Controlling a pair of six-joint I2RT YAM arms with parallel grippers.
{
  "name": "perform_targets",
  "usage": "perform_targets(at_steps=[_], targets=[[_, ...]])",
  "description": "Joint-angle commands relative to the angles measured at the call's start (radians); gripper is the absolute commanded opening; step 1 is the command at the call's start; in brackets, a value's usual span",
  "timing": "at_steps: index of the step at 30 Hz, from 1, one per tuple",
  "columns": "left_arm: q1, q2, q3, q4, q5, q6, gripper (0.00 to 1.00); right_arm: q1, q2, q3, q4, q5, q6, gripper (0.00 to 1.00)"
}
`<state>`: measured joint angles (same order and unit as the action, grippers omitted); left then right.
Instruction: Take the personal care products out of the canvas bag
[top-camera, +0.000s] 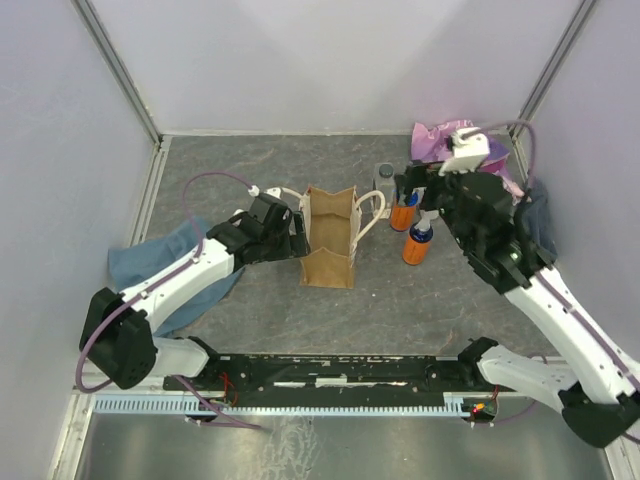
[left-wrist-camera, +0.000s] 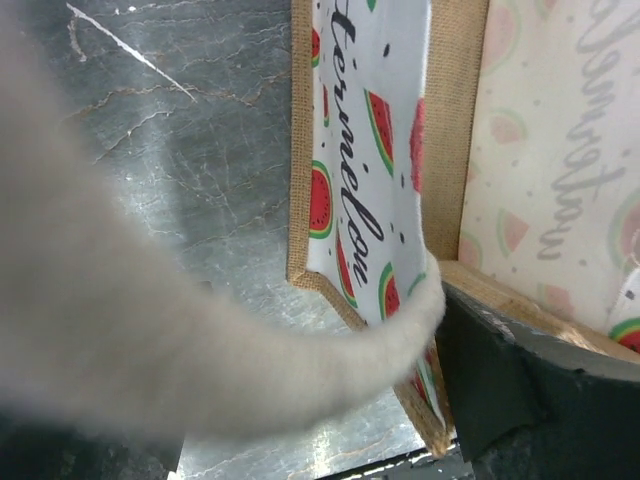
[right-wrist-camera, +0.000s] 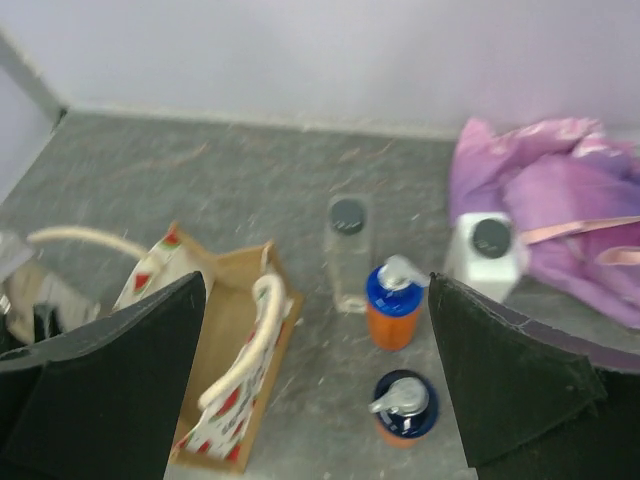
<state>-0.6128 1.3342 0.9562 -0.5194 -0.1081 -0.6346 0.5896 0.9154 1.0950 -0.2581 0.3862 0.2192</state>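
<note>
Top external: canvas bag (top-camera: 330, 240) on grey table (top-camera: 230, 170), white walls (top-camera: 330, 60).

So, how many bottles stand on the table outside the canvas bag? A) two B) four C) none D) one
B: a clear bottle, a far orange bottle, a near orange bottle and a white bottle all stand outside the canvas bag.

The grey marbled counter (top-camera: 400, 310) carries a canvas bag (top-camera: 329, 238) upright near its middle. Right of it stand an orange bottle (top-camera: 403, 215), a second orange bottle (top-camera: 416, 248), a clear bottle (top-camera: 384, 180) and a white bottle (right-wrist-camera: 485, 255). A purple cloth (top-camera: 440, 140) lies in the far right corner, and a blue cloth (top-camera: 135, 265) lies at the left edge.
</note>
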Motion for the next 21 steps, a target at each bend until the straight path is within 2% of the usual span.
perform_targets(at_steps=[1,3,6,9,12,16,21], targets=[[-0.001,-0.062,0.080,-0.033,0.004,0.016,0.96,0.035,0.137,0.135,-0.318,-0.143,0.068,1.00],[-0.001,-0.073,0.099,-0.056,0.007,0.023,0.98,0.058,0.178,0.172,-0.322,-0.067,0.063,1.00],[0.000,-0.106,0.112,-0.062,0.033,0.024,1.00,0.082,0.295,0.285,-0.416,0.040,0.024,1.00],[-0.001,-0.122,0.153,-0.096,0.051,0.026,0.99,0.097,0.388,0.359,-0.479,0.061,0.023,1.00],[-0.001,-0.128,0.221,-0.167,0.036,0.036,0.99,0.099,0.419,0.381,-0.468,0.077,0.039,1.00],[-0.001,-0.149,0.337,-0.252,-0.042,0.075,0.99,0.097,0.432,0.408,-0.441,0.043,0.067,1.00],[0.020,-0.114,0.564,-0.349,-0.245,0.154,0.99,0.093,0.505,0.538,-0.544,0.071,0.118,1.00]])
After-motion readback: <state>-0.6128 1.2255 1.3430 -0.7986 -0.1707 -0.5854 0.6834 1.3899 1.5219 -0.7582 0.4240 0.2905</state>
